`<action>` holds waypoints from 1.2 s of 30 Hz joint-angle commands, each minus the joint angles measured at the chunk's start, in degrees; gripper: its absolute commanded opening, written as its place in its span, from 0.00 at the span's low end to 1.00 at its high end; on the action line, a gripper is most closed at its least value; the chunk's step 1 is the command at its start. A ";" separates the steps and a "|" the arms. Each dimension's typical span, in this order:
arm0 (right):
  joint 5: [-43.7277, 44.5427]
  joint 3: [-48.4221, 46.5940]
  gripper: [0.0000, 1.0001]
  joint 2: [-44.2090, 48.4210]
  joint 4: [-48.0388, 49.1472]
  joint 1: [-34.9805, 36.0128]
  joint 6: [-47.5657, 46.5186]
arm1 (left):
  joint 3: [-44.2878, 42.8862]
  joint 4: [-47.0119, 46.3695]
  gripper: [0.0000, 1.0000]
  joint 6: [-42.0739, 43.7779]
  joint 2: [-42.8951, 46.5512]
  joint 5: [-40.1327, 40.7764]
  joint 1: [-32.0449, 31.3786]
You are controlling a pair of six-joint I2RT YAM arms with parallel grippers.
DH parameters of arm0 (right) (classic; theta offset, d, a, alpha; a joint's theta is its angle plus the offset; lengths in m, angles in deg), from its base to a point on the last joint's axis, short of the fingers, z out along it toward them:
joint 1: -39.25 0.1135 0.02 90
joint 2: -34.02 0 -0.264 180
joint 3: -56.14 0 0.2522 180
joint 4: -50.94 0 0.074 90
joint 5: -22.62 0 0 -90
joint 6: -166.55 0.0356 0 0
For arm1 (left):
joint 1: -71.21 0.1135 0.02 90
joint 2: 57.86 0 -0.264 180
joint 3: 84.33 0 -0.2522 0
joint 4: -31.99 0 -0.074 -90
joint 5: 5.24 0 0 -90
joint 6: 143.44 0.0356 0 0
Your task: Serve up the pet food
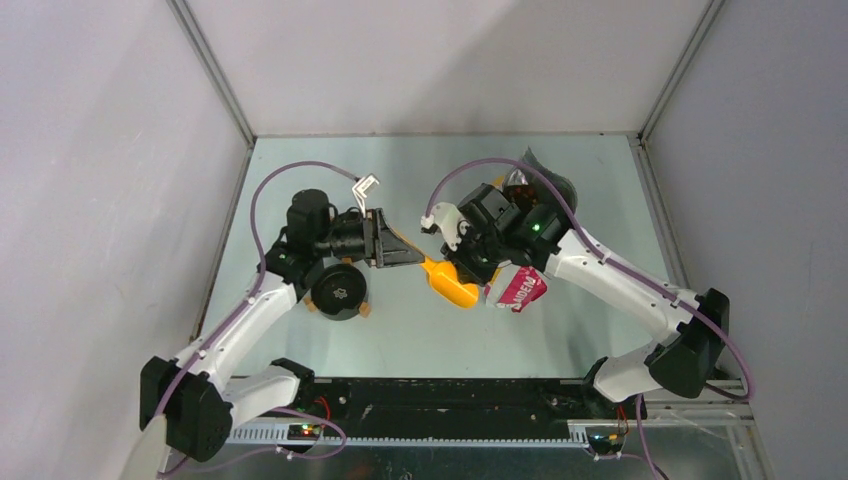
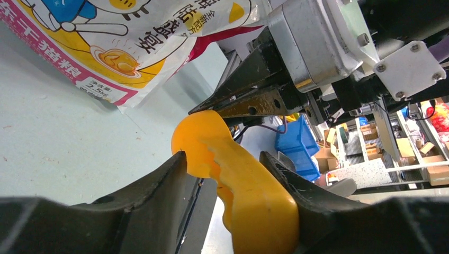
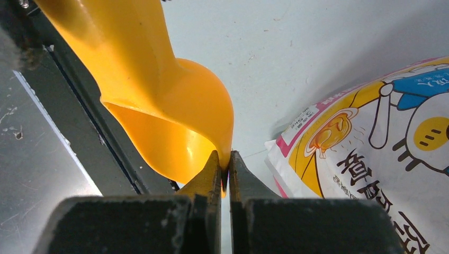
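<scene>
Pet food is hidden. Left tool (image 2: 222, 172) is closing on the handle of the orange scoop (image 1: 452, 284); right tool (image 3: 225, 161) pinches its rim.

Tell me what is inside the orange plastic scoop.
In the right wrist view, the hollow of the orange plastic scoop shows bare orange plastic, nothing in it. The right gripper, pinching its rim, hides the lower part.

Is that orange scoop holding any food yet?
Empty, as far as shows. The right wrist view looks into the bowl of the scoop: bare orange plastic, nothing lying in it.
</scene>
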 commanded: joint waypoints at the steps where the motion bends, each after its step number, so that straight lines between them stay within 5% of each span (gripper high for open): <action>1: 0.67 -1.66 0.00 0.08 0.16 0.66 -1.78 | -2.78 3.42 0.54 3.67 1.87 0.92 -0.50; 21: 4.15 -1.93 0.00 -1.02 0.46 1.76 -4.14 | -0.19 1.08 0.37 1.20 1.27 0.16 -0.55; 26: 4.47 -1.93 0.00 -1.12 0.71 1.78 -4.33 | 0.46 1.75 0.27 1.86 1.50 -0.26 -1.07; 33: 5.25 -1.86 0.00 -0.68 1.02 1.62 -4.98 | 0.36 5.77 0.01 6.01 1.38 -3.53 -1.64; 36: 5.49 -1.55 0.00 -0.33 1.24 1.49 -5.36 | 0.59 6.99 0.01 7.40 1.91 -4.46 -1.64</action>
